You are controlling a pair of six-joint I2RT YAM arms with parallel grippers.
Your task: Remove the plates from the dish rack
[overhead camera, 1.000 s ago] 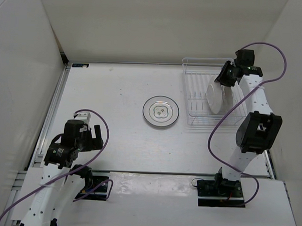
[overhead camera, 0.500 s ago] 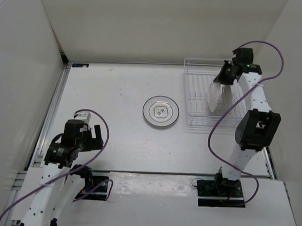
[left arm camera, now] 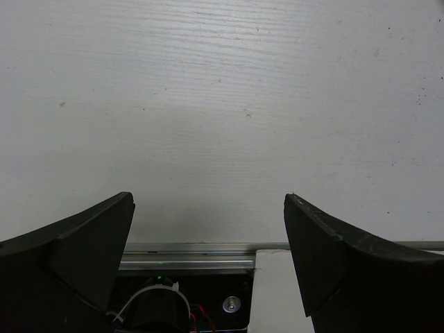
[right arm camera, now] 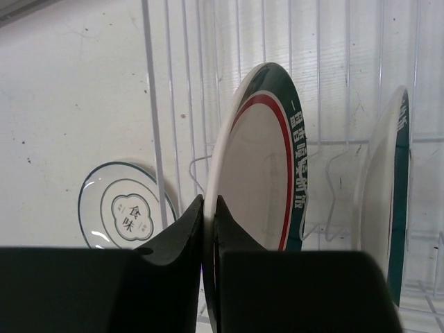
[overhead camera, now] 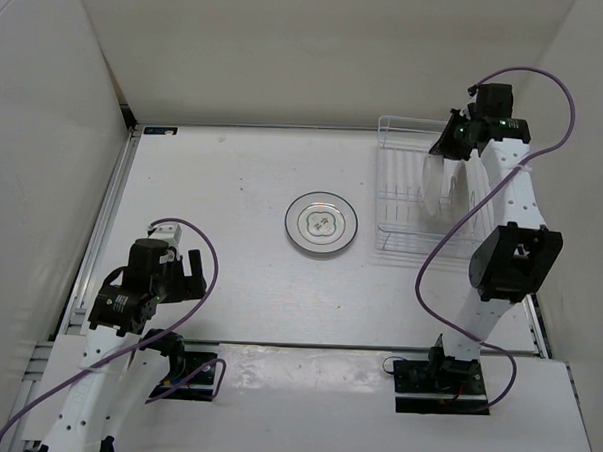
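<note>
The right claw (right arm camera: 209, 205) was seen pinched shut on the rim of a green-banded plate (right arm camera: 258, 182), the edge being held thinly between the two fingers. This plate was stood on edge within the dish rack (overhead camera: 400, 222), at the far right of the counter (overhead camera: 233, 183). Whether its lower edge had been raised clear of the prongs could not be told from either view. Just beside it another green-rimmed plate (right arm camera: 388, 201) was stood on edge in the rack, untouched. A grey-rimmed plate (overhead camera: 322, 224) with a small centre motif was laid flat on the counter, left of the rack and apart from it.

The left claw (left arm camera: 208, 250) was held wide open above bare counter near the front left, with nothing between its fingers.

The step in hand was judged to be the lifting-out of the green-banded plate, one plate being already unloaded and two being left in the rack. A straight upward draw would be called for next, so that the plate is not dragged across the wires or knocked against its neighbour, and so that the light rack is not carried up with it. A carry to the left and a turn from upright to flat would then be needed before the plate is set down clear of the one already there. The hold on so thin an edge was judged slight, and a slow pace advisable.
</note>
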